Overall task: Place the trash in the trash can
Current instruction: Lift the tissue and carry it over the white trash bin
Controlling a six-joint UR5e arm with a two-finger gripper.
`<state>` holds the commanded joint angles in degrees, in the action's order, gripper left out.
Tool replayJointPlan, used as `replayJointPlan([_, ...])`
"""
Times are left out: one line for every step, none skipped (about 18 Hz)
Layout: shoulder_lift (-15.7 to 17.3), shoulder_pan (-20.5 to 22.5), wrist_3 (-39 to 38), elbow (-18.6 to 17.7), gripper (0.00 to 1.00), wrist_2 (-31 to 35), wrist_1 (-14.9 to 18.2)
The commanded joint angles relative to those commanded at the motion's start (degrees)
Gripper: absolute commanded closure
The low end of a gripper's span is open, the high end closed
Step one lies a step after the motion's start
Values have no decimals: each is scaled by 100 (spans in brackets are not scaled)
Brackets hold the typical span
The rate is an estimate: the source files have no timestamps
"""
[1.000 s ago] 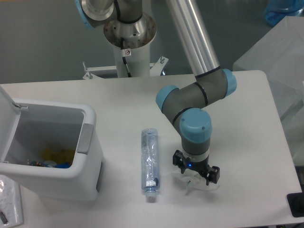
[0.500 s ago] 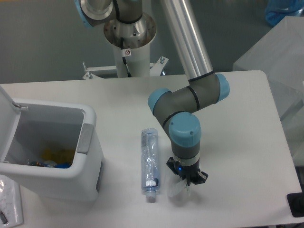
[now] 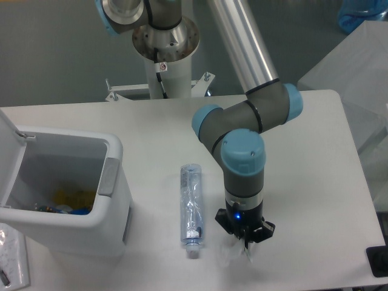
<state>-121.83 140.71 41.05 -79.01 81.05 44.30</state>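
Shifted since half a second ago: wrist and pincer (image 3: 246, 240) now a little nearer the front edge of the worktop (image 3: 303, 182), forearm more upright. Crumpled clear-white wrapper (image 3: 233, 253) also carried along, now lower toward the front edge, right under the pincer tips. Bottle and bin unchanged in place.

Pincer pointing down at a slight tilt, fingers close together around the top of the wrapper, apparently clamped on it. Hard to tell whether the wrapper hangs free or touches the worktop, as it is thin, clear and partly blurred. Blue light visible on the wrist just above the pincer.

Long crushed clear bluish bottle (image 3: 191, 204) lying flat near the middle of the worktop, lengthwise from back to front, cap end toward the front edge, just beside the pincer on the side of the bin but apart from it. Label at the cap end, too small for its colours to be told.

White bin (image 3: 115, 206) standing at the left side of the worktop, near the front left corner, well apart from the wrapper. Lid (image 3: 7, 145) swung up and open at its left, grey handle strip (image 3: 109, 176) on the rim facing the bottle. Some yellow and dark things lying at the bottom inside.
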Motion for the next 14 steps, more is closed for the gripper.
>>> replayJointPlan([123,0,-79,0,100,-202,0])
replayJointPlan([237,0,-167,0,100,-439,0])
replayJointPlan([369,-9,-307,0,100,-728,9])
replayJointPlan([483,-9,-474,0,100,-1036,9])
replayJointPlan([597,-18,-658,0,100,-1343,9])
replayJointPlan([729,-35,-912,0,100,-1729,9])
replayJointPlan([835,-53,-1063,0,100,-1942,9])
replayJointPlan([897,-79,-1195,0,100,-2135,9])
replayJointPlan([967,-123,-1292,0,99,-2311,9])
replayJointPlan([1037,-184,-1371,0,96,-2487,9])
replayJointPlan([1099,-193,-1433,0,96,-2628,9])
replayJointPlan([1178,-202,-1521,0,96,-2734,9])
replayJointPlan([1283,-211,-1608,0,96,-2831,9])
replayJointPlan([1371,-289,-1679,0,96,-2910,9])
